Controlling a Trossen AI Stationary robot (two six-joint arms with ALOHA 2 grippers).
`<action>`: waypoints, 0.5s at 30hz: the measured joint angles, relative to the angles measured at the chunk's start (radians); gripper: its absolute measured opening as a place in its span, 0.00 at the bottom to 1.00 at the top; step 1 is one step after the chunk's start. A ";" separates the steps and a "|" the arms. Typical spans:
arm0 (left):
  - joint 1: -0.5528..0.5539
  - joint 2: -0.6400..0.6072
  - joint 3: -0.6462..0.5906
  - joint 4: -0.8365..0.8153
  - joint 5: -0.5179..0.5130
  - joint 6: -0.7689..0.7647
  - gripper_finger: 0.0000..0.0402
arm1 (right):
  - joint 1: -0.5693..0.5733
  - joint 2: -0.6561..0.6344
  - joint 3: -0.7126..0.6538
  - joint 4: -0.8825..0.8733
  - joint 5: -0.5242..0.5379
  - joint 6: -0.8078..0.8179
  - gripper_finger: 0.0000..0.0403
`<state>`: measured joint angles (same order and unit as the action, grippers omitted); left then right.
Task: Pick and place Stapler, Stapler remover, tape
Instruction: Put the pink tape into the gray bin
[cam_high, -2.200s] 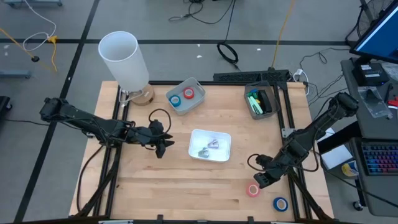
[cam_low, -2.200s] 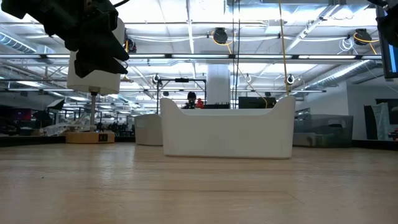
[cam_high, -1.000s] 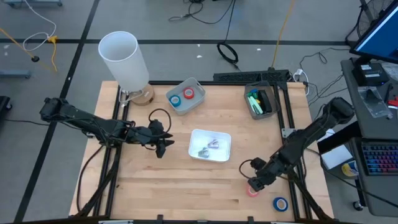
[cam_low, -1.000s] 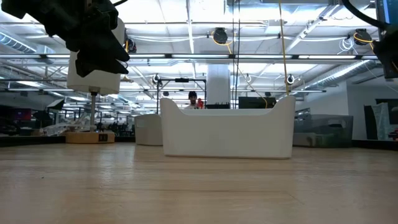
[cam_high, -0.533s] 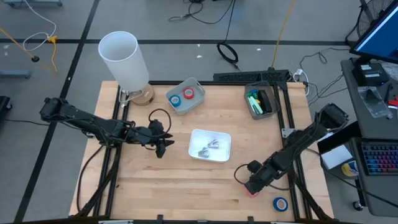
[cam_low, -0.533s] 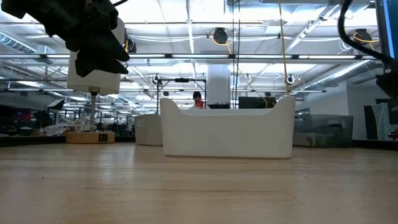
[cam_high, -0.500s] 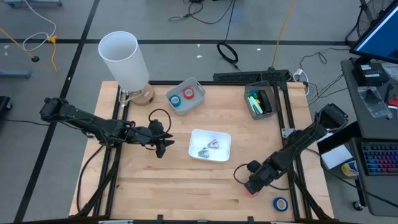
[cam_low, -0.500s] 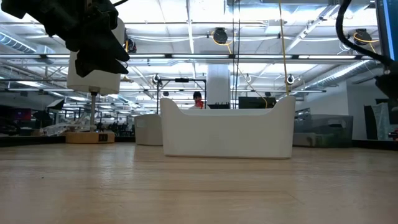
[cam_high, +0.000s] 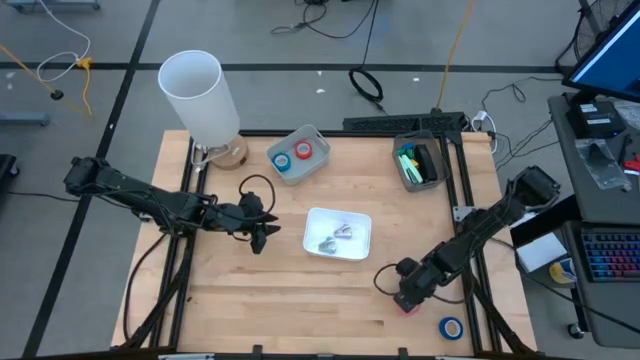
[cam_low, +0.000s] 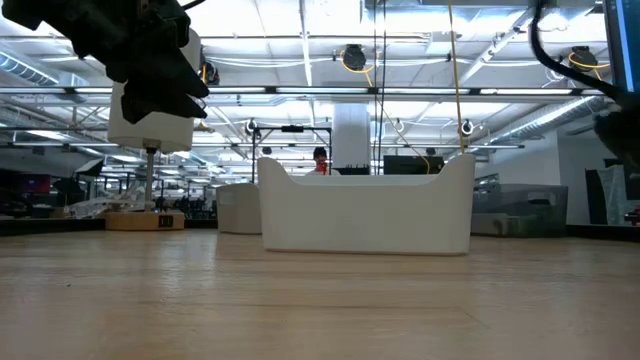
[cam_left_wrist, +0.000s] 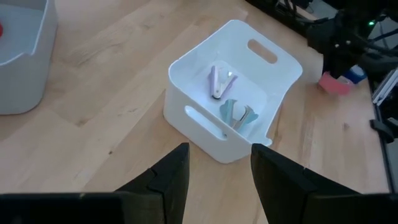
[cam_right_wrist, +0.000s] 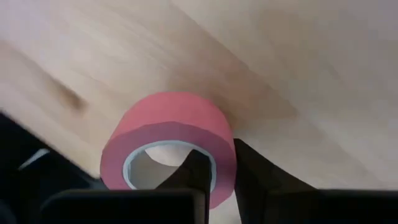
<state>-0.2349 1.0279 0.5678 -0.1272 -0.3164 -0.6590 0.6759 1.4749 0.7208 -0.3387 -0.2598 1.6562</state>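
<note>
Two arms low over table, right fingers (cam_right_wrist: 214, 177) clamped on red tape roll (cam_right_wrist: 168, 140), left fingers (cam_left_wrist: 214, 180) apart

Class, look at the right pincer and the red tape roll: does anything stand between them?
Nothing visible does. The right pincer is already closed on the wall of the red tape roll, one finger inside its core, on the table.

The right gripper (cam_high: 404, 298) is lowered near the worktop (cam_high: 260, 290) front edge, jaws pinching the wall of a red tape roll (cam_right_wrist: 169, 144). The left gripper (cam_high: 266, 232) hangs over the worktop's left half, jaws parted.
</note>
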 joint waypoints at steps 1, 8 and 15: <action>0.000 0.000 0.000 0.006 0.000 0.000 0.42 | -0.005 -0.014 0.000 0.002 0.005 -0.011 0.07; 0.000 0.000 0.000 0.151 0.053 0.003 0.42 | -0.101 -0.130 0.000 0.116 0.065 -0.142 0.08; -0.001 0.000 0.000 0.355 0.055 0.108 0.42 | -0.289 -0.259 0.001 0.300 0.288 -0.418 0.08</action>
<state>-0.2359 1.0279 0.5682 0.2278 -0.2615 -0.5510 0.3872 1.2162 0.7219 -0.0385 0.0280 1.2384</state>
